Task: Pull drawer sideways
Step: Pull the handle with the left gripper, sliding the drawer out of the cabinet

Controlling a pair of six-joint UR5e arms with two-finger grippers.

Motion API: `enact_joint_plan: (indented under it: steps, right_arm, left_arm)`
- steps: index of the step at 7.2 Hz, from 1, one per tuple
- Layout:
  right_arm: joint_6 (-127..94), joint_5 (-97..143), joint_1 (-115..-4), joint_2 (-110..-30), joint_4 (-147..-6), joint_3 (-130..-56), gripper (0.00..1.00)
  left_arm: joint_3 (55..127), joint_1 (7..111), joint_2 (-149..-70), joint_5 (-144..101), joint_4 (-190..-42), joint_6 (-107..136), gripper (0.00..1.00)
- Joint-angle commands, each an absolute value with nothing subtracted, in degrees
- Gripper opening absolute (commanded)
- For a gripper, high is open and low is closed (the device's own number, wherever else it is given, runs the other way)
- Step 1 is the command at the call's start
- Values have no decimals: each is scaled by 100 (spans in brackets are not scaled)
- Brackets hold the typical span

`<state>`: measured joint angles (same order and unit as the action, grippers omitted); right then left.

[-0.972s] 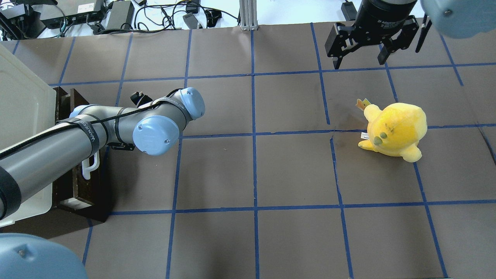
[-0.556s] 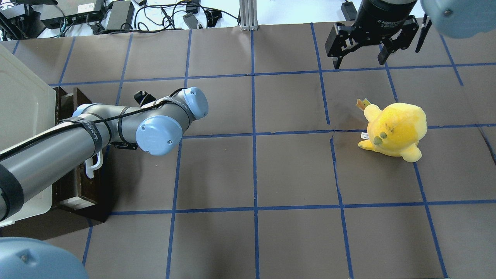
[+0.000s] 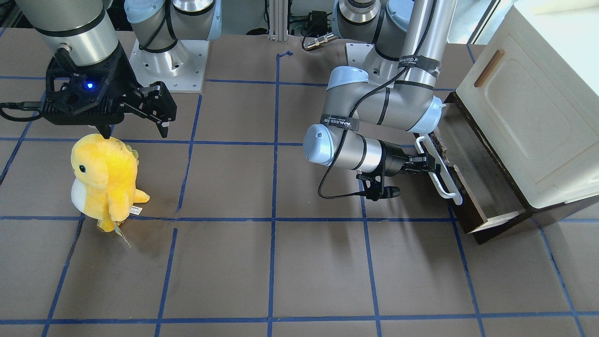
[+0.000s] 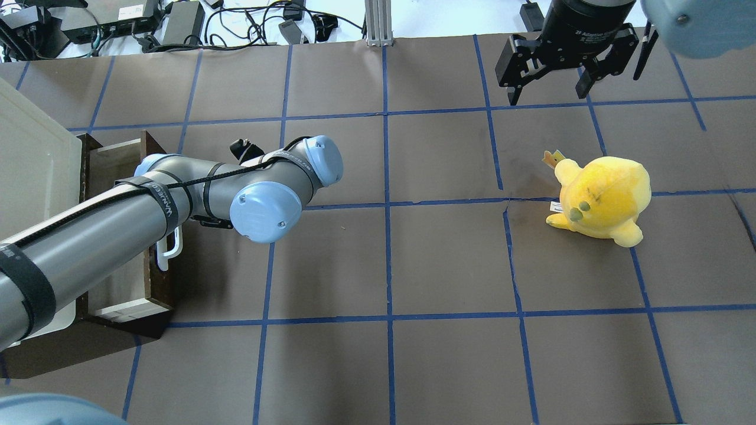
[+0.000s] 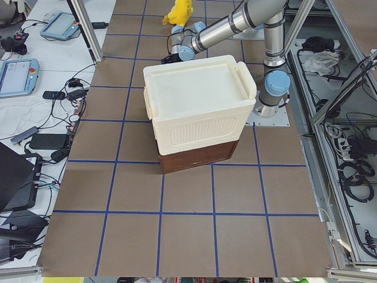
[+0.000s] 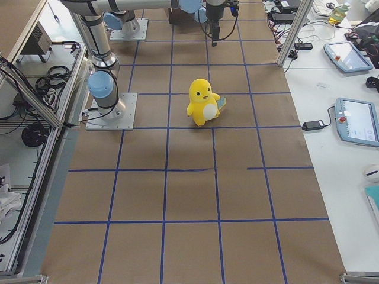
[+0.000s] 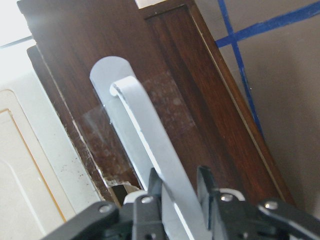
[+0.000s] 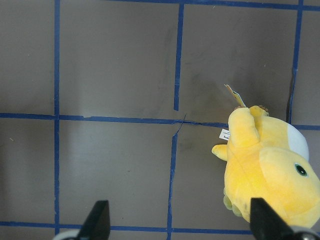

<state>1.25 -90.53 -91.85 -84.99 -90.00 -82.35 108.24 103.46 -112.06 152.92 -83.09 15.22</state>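
The drawer (image 3: 468, 206) has a dark brown front and a long white loop handle (image 3: 440, 173). It stands partly out from under the cream cabinet (image 3: 529, 117), and its pale inner box (image 4: 118, 277) shows. My left gripper (image 3: 428, 166) is shut on the handle. In the left wrist view its fingers (image 7: 207, 182) clamp the white handle (image 7: 145, 125) against the dark drawer front (image 7: 200, 100). My right gripper (image 4: 547, 97) is open and empty, hovering at the table's far side near the plush toy.
A yellow plush toy (image 4: 602, 198) stands on the brown, blue-taped table (image 4: 390, 260) on my right side, also in the right wrist view (image 8: 270, 165). The cream cabinet (image 4: 29, 171) with a small wooden door handle (image 3: 488, 69) stands on the table's left part.
My left arm has moved rightward in the overhead view with the handle in its grip, and the drawer has slid further out of the cabinet. The right arm has not moved.
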Motion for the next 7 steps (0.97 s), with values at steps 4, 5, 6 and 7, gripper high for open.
enact_joint_plan:
  steps: [4,5,6,7]
  right_arm:
    - [123,-9053,-9185,-8499,-9000,-8235,100]
    - [123,-9053,-9185,-8499,-9000,-8235,100]
    - [123,-9053,-9185,-8499,-9000,-8235,100]
    - [123,-9053,-9185,-8499,-9000,-8235,100]
  left_arm:
    - [10688,10555,-11206,15302,-8349,1494,23]
    - [10688,10573,-11223,15302,-8358,1503,23]
    - [10688,10573,-11232,15293,-8367,1503,23]
    - [10705,10582,-11198,15284,-8358,1494,63]
